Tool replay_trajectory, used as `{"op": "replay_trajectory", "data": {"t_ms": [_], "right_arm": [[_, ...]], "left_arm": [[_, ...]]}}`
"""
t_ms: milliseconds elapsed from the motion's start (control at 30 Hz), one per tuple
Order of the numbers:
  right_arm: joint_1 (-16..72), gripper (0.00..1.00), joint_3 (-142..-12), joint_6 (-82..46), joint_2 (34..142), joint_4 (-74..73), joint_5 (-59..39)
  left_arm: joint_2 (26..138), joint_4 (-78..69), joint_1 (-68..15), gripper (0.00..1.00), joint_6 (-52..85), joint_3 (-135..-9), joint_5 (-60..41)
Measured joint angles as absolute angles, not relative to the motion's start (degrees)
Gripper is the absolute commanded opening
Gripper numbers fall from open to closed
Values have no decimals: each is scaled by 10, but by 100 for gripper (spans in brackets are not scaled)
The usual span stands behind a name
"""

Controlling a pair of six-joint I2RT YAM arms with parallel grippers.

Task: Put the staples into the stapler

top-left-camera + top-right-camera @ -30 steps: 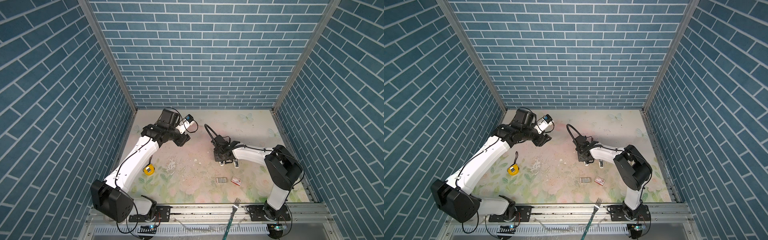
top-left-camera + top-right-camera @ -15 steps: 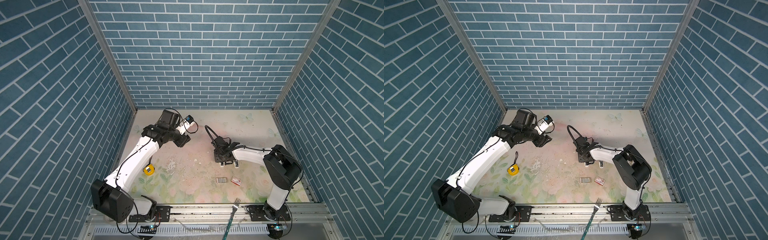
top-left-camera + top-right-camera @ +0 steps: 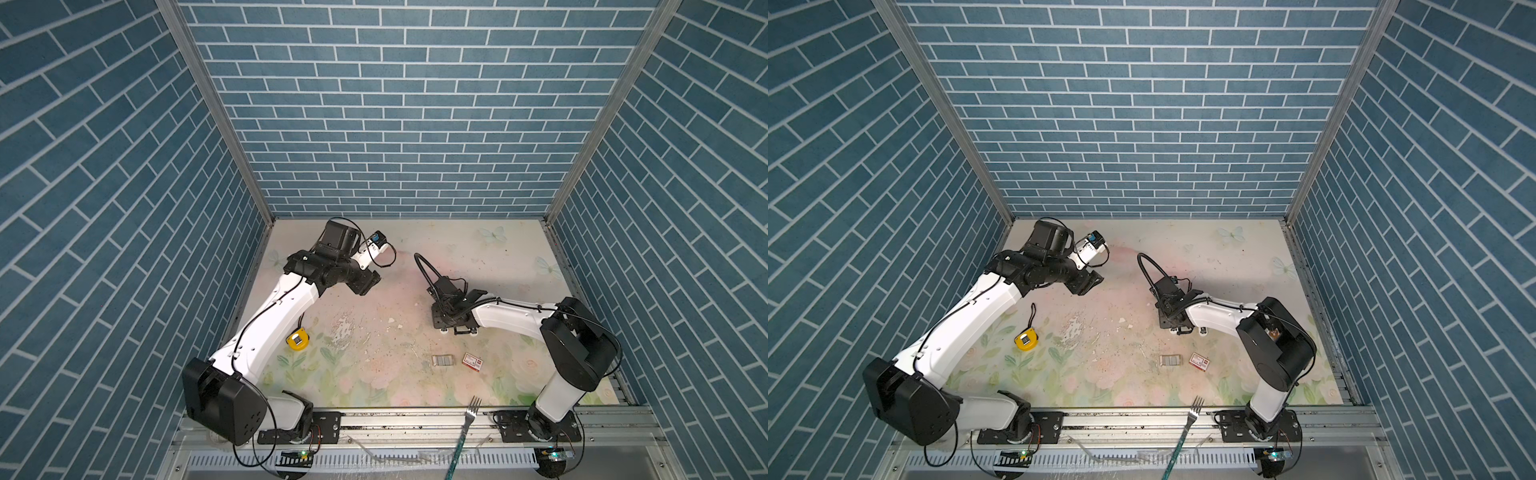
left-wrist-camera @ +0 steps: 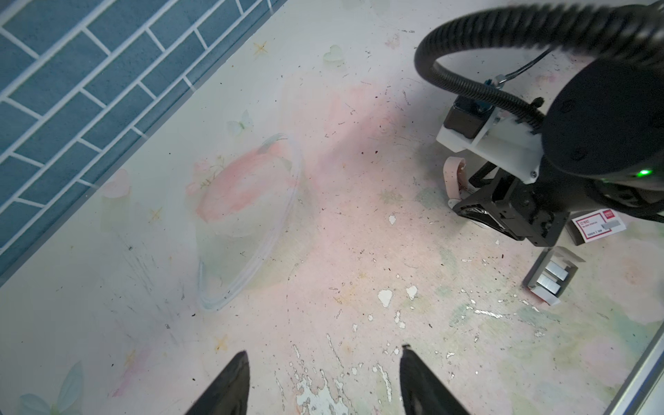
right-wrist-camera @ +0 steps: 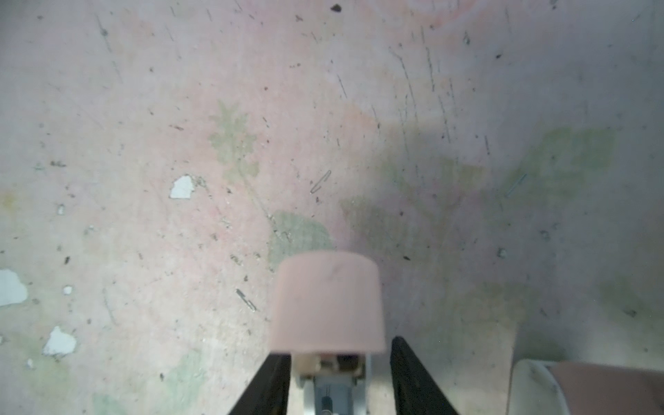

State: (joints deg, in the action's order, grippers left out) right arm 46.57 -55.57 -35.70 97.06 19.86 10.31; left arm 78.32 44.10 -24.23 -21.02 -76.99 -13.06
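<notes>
staples (image 3: 441, 360) just left of box (image 3: 473, 361) | tape measure (image 3: 297, 340) far left | fork (image 3: 468, 413) on front rail (image 3: 395, 419)

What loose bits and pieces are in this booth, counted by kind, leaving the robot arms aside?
Yellow tape measure: 1
Tray of staples: 1
Red-and-white staple box: 1
Pink stapler: 2
Fork: 1
Brown-and-white object behind the right arm: 1
Total: 7

1. Both top views: high above the near edge, looking down over the whole table (image 3: 478, 257), nearly identical.
2. Left wrist: raised at far left, facing right toward the staples (image 4: 551, 278), shared with both top views.
3. Right wrist: close above the table, stapler (image 5: 327, 301) blurred in front.
</notes>
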Motion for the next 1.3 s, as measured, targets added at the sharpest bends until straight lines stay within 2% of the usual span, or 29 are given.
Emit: {"op": "replay_trajectory", "data": {"t_ms": [333, 700, 833, 1033, 1300], "right_arm": [[483, 46, -540, -359, 918, 210, 104], [547, 34, -452, -414, 714, 267, 113], [588, 32, -418, -451, 669, 280, 112], [644, 29, -403, -500, 677, 290, 112], [661, 29, -403, -533, 761, 263, 112]], "left_arm": [[783, 438, -242, 73, -207, -769, -114], [783, 438, -242, 74, -206, -769, -133], [785, 438, -242, 74, -206, -769, -143], [789, 439, -242, 74, -206, -769, -153], [792, 439, -242, 75, -206, -769, -157]]}}
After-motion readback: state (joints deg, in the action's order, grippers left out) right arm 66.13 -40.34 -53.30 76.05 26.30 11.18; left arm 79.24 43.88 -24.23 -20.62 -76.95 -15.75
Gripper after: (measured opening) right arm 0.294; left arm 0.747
